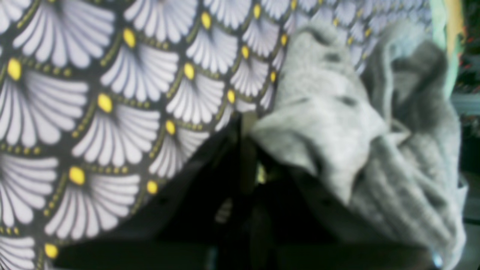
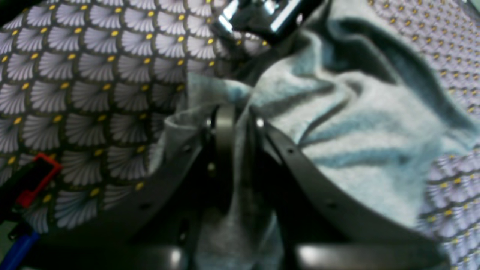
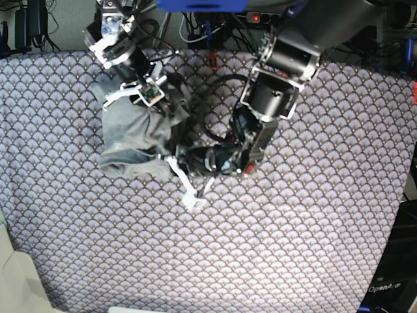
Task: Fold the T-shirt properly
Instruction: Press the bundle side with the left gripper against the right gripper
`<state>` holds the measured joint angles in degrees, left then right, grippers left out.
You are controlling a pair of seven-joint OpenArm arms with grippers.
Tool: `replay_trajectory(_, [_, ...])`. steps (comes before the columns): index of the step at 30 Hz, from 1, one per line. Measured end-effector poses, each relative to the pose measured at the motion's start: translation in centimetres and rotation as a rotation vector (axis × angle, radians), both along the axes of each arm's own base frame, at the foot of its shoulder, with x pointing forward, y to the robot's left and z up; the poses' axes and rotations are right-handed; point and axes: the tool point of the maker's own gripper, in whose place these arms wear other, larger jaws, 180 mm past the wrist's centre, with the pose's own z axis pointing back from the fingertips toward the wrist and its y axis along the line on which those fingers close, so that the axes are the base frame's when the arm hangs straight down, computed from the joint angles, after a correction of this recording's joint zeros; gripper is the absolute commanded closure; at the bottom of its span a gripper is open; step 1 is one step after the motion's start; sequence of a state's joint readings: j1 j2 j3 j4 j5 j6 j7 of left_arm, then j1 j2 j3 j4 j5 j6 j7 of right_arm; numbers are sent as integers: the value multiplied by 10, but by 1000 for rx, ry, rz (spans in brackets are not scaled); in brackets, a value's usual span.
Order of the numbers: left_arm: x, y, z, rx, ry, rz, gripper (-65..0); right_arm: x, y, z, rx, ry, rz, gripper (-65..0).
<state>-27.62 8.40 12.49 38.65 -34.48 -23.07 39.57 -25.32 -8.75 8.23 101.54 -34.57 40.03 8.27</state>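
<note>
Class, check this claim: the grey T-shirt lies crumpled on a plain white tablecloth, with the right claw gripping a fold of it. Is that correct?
Not quite. The cloth under the T-shirt is not plain white: it is patterned with purple-white scallops and yellow dots, as the base view shows. The rest holds: the shirt lies crumpled, and the right claw grips a fold of it.

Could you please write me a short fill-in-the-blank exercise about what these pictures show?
1. The T-shirt lies bunched up, not yet ____.
2. In the right wrist view, the right gripper is closed on ____ fabric.
3. The patterned cloth under everything shows white fans with ____ dots.
4. In the base view, the shirt sits toward the picture's ____ side.

Missing words: folded; grey; yellow; left
</note>
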Motion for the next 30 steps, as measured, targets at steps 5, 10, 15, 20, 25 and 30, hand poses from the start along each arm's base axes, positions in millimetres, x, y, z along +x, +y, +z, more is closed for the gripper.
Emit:
replay_trajectory(5, [15,-1,15,-22,-27,14,0,10,-5,27,-28,-78,-4,-47])
replay_trajectory(10, [29,9,42,-74,-74,16,0,12,-20,47,-54,-135,-36,-47])
replay_trajectory(15, [15,84,21,44,-61,35,0,15,-43,47,-91,-138,-87,-46])
replay_trajectory(20, [-24,120,-2,108,-32,21,0,24,-48,49,-100,-155,-82,-27])
replay_trajectory(25, [-18,143,13,79,-82,103,0,35,-48,53,-101,-175,-84,-27])
replay_trajectory(30, [-51,165,-2,127,-8,95,0,44,-41,36,-62,-145,-77,-27])
